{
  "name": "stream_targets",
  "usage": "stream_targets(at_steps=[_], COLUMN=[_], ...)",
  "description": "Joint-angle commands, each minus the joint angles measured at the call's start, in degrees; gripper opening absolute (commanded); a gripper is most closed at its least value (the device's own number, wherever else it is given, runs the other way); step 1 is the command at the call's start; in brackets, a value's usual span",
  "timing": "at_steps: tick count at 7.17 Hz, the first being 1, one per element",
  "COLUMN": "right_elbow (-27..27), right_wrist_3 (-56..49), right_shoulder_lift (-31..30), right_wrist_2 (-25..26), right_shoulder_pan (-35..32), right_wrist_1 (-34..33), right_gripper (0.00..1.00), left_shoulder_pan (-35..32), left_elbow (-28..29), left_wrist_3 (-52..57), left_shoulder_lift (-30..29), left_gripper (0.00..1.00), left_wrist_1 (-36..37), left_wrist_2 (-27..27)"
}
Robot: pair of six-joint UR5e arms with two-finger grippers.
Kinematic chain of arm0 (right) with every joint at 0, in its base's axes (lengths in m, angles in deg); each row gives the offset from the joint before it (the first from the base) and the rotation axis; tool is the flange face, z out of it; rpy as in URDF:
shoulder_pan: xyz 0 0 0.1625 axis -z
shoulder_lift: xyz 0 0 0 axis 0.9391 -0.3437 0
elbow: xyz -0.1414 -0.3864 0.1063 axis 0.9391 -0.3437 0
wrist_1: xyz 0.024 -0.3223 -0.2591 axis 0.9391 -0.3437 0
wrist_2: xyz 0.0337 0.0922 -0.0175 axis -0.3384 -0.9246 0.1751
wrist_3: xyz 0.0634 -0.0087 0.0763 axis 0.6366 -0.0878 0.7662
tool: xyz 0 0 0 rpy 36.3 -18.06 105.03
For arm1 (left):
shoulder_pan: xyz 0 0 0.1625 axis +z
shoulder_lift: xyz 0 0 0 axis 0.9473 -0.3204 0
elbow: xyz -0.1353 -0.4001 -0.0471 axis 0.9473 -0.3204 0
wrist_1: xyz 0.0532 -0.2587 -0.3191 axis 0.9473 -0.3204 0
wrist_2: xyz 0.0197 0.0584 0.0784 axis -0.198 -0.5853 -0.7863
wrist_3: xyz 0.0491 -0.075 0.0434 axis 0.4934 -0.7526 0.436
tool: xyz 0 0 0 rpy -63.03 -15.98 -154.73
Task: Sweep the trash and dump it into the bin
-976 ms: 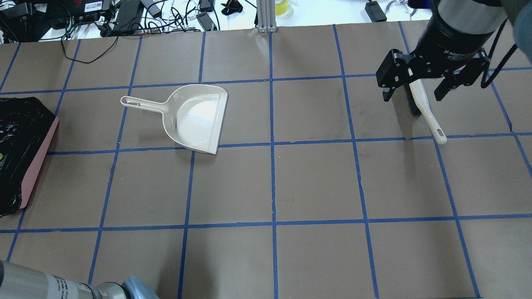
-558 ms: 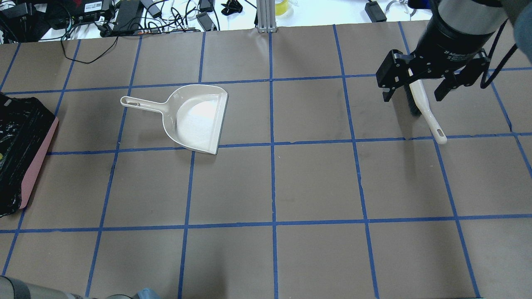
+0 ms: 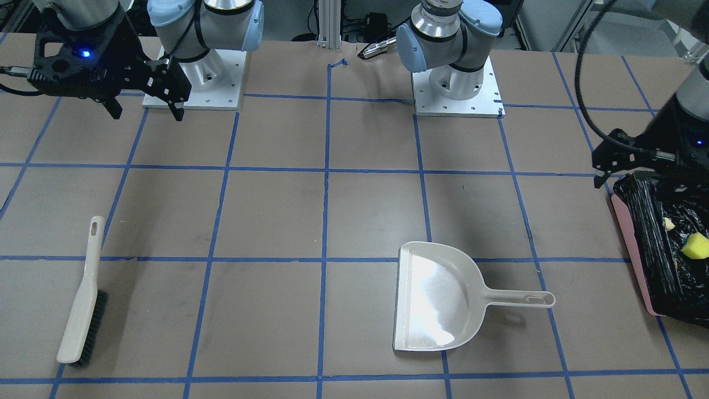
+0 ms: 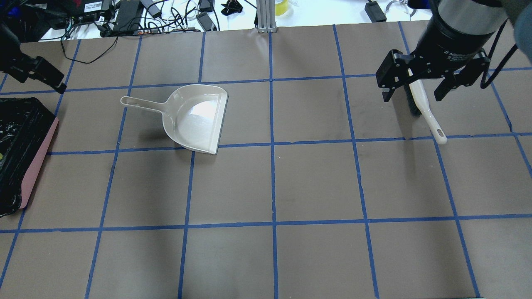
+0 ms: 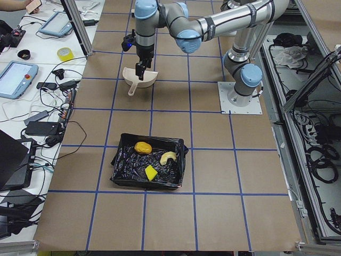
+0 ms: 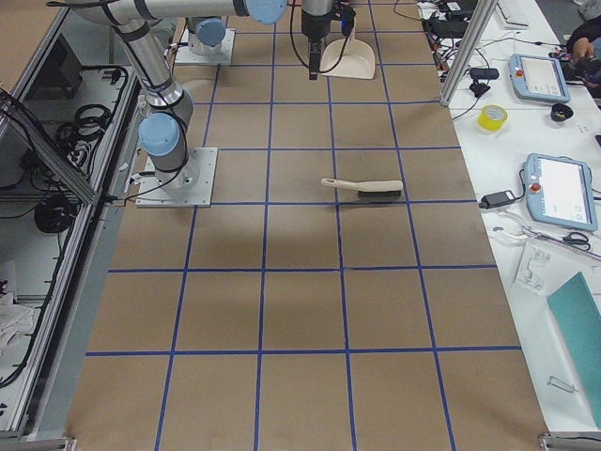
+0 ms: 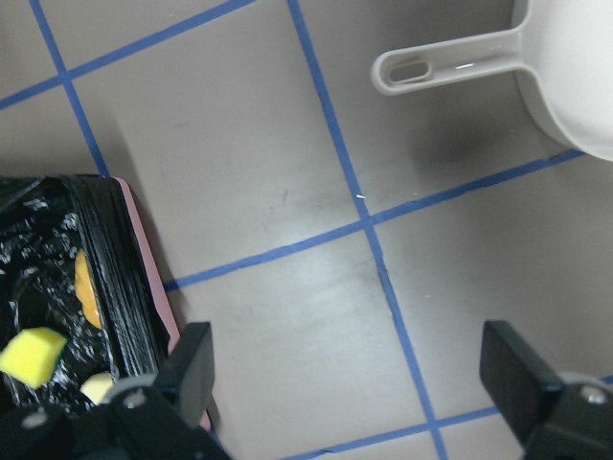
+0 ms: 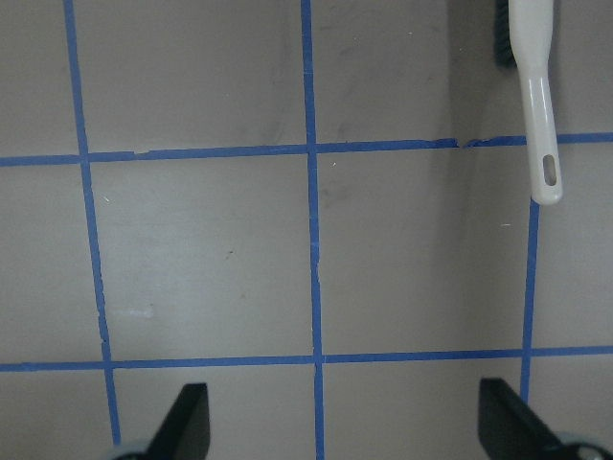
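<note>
The bin (image 5: 120, 165), pink with a black bag, stands at the table's left end; its pink rim (image 4: 35, 166) shows in the overhead view. In it lie the orange lumpy piece (image 5: 142, 147), the cream crescent (image 5: 168, 157) and the yellow sponge (image 5: 151, 172); the sponge (image 3: 695, 245) also shows from the front. My left gripper (image 7: 354, 383) is open and empty, raised over the table between the bin and the dustpan. My right gripper (image 4: 413, 95) is open and empty, high above bare table, left of the brush (image 4: 424, 104).
The beige dustpan (image 4: 195, 120) lies empty, left of the table's middle, with its handle pointing toward the bin. The brush (image 3: 83, 305) lies flat on the table's right side. Cables and boxes (image 4: 124, 16) line the far edge.
My left arm has left the overhead view's bottom left corner, and its gripper now shows at the top left. My right gripper, dustpan and brush have not moved.
</note>
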Motion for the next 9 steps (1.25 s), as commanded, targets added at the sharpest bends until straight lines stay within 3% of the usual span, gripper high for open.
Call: stream_targets(at_steps=[1,4,9], right_elbow=[0.0,0.0,0.0], right_wrist_3=[0.0,0.0,0.1], right_shoulder_lift=[0.0,0.0,0.0], right_wrist_2=[0.0,0.0,0.3], right_shoulder_pan=[0.0,0.0,0.0], right_wrist_1=[0.0,-0.1,0.0], right_gripper=[1.0,1.0,1.0], left_shoulder_pan=[-9.8,-17.7,-19.5], left_elbow=[0.5,0.3,-0.4], left_wrist_3=[-17.7,-38.0,-39.0], left_shoulder_lift=[3.5,7.0,7.4], left_gripper=[1.0,1.0,1.0], left_wrist_1=[-4.3,-9.3,-9.5], left_wrist_2=[-2.1,4.5,3.7])
